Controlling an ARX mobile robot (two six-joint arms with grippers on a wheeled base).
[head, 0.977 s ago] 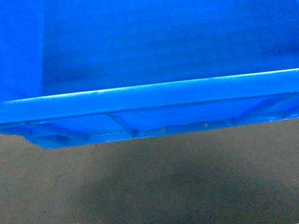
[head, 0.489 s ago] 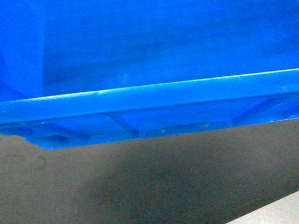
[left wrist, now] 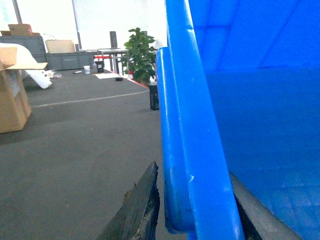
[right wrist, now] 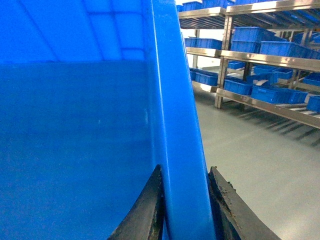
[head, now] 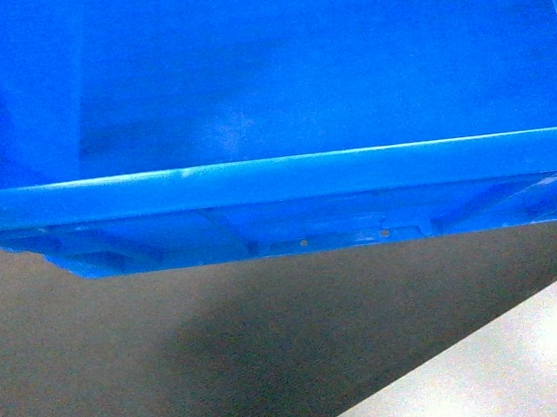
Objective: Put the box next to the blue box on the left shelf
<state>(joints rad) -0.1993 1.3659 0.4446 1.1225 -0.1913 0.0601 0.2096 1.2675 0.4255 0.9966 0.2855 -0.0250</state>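
the box is carried off the floor, filling the head view from 9 to 3 o'clock, left gripper and right gripper jaws each pinching a side rim. the pale floor at 5 o'clock has widened since earlier, suggesting the base is turning toward the racks at 2 o'clock.
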